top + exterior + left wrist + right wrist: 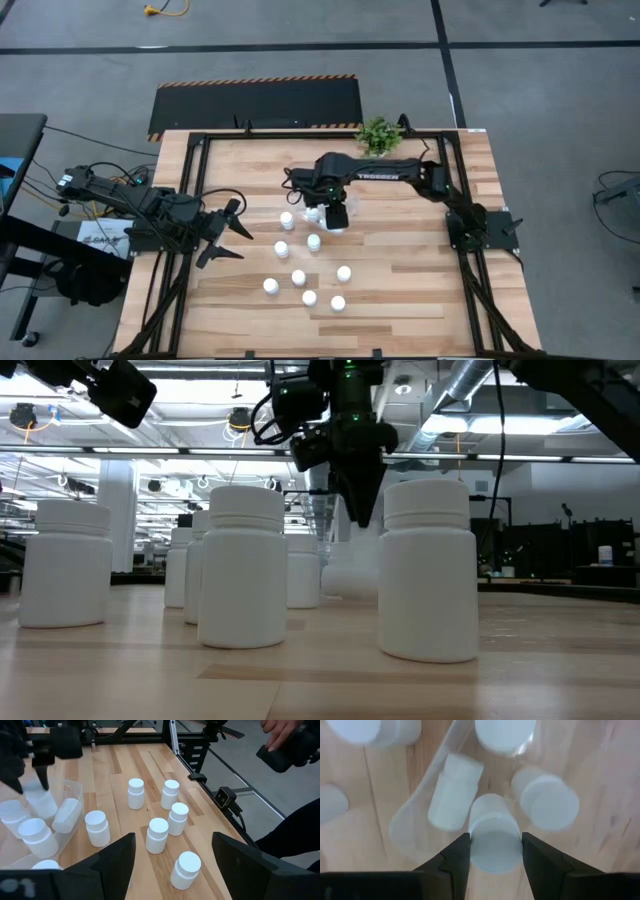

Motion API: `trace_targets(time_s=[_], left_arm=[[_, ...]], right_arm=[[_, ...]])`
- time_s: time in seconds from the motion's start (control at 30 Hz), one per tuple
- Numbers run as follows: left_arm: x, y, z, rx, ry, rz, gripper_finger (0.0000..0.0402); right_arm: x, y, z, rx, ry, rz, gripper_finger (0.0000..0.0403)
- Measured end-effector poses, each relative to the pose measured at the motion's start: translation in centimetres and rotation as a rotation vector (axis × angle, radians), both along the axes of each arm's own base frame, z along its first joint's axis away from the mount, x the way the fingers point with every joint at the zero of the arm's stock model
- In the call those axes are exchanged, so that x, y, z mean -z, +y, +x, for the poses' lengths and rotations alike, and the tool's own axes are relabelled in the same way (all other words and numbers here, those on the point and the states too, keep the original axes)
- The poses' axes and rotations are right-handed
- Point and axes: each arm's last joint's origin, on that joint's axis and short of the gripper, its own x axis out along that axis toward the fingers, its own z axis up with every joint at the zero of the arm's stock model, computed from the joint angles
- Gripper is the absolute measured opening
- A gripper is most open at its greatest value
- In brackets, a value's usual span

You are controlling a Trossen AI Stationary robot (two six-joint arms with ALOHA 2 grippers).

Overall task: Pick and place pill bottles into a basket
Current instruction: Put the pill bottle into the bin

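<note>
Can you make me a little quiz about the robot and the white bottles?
1. True or false: the right end effector grips a pill bottle above the basket.
2. The left end effector is: A) open, B) closed on a bottle.
3. What green thing stands at the table's far edge?

Key: 1 true. 2 A. 3 The potted plant.

Light wooden slatted table [400,290] edged by black metal framing. Resting directly on top: scattered small white capped pill bottles [298,277], a clear plastic basket [70,790], a small green potted plant [378,135].
</note>
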Motion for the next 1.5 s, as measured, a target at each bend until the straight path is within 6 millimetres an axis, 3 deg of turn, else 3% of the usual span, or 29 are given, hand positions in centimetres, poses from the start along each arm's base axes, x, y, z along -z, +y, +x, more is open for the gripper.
trace_targets(time_s=[0.47,1.1,1.33,1.5], left_arm=[[0.0,0.0,0.0,0.0,0.003,0.001,0.0251],[0.0,0.0,0.0,0.0,0.004,0.001,0.0251],[0.0,0.0,0.0,0.0,-0.003,-0.001,0.0251],[0.0,0.0,0.0,0.011,0.0,-0.01,0.0251]], right_arm=[[1.7,-0.1,0.5,-0.017,0.034,0.007,0.0164],[1.4,0.1,0.1,-0.015,0.064,0.01,0.0206],[-1.1,0.3,0.0,0.06,0.044,0.011,0.0205],[-4.9,0.9,0.2,0.153,-0.092,0.078,0.0203]])
